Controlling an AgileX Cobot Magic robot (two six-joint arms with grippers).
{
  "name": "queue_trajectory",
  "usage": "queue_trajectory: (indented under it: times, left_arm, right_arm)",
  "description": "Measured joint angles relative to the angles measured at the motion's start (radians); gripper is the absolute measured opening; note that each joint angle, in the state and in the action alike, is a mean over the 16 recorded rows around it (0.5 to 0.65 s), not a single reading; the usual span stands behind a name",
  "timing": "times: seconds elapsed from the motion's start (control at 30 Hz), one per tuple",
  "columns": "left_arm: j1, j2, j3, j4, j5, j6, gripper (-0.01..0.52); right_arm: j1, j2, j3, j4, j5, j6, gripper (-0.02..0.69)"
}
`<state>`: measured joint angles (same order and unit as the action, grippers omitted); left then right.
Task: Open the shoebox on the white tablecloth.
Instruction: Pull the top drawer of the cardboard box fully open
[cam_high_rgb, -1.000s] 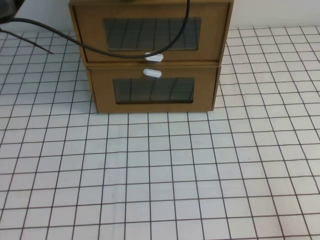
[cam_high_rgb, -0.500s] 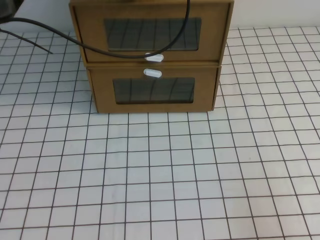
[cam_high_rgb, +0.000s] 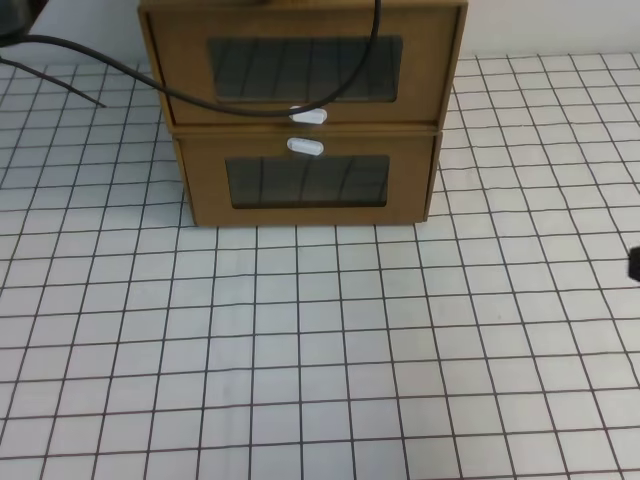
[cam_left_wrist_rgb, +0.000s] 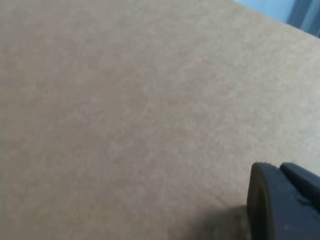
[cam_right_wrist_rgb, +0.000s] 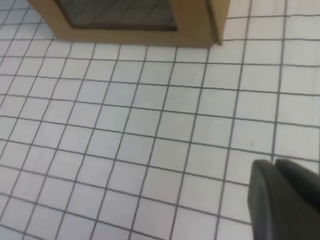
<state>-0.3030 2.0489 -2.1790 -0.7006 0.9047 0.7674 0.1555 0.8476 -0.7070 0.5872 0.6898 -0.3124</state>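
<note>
Two brown boxes stand stacked at the back of the white tablecloth (cam_high_rgb: 320, 340). The upper one is the shoebox (cam_high_rgb: 180, 60), with its small white handle (cam_high_rgb: 308, 115) below the clear window. Its twin (cam_high_rgb: 205, 185) lies under it, handle above the window. My left gripper (cam_left_wrist_rgb: 279, 166) is shut with nothing in it, close over plain brown cardboard (cam_left_wrist_rgb: 125, 110) that fills the left wrist view. My right gripper (cam_right_wrist_rgb: 275, 162) is shut and empty, low over the cloth to the right front of the boxes. Only a dark tip of it (cam_high_rgb: 635, 263) shows at the exterior view's right edge.
A black cable (cam_high_rgb: 200, 100) hangs across the shoebox's front and window, passing near its handle, and runs off to the left. In the right wrist view the twin box's lower right corner (cam_right_wrist_rgb: 215, 25) is at the top. Gridded cloth spreads in front of the boxes.
A dark tip of my right gripper has come into the exterior view at the right edge. The boxes and the cable have not moved.
</note>
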Motion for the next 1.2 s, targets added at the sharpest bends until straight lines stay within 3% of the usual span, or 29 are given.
queue_trajectory:
  times: [0.3,0.7,0.97,1.2]
  left_arm:
    - [0.000,0.000,-0.001,0.016,0.000,-0.019,-0.005]
    - [0.000,0.000,-0.002,0.027,0.000,-0.035,-0.005]
    - [0.000,-0.001,-0.004,0.043,0.004,-0.059,-0.005]
    - [0.000,-0.002,-0.015,0.058,0.020,-0.095,-0.005]
  right_arm:
    - [0.291,0.357,-0.290,-0.253,0.007,0.078,-0.013]
    - [0.716,0.704,-0.532,-1.051,-0.021,0.510,-0.009]
    - [0.814,0.826,-0.570,-1.523,-0.071,0.768,0.071]
    - [0.797,0.890,-0.616,-1.732,-0.134,0.884,0.176]
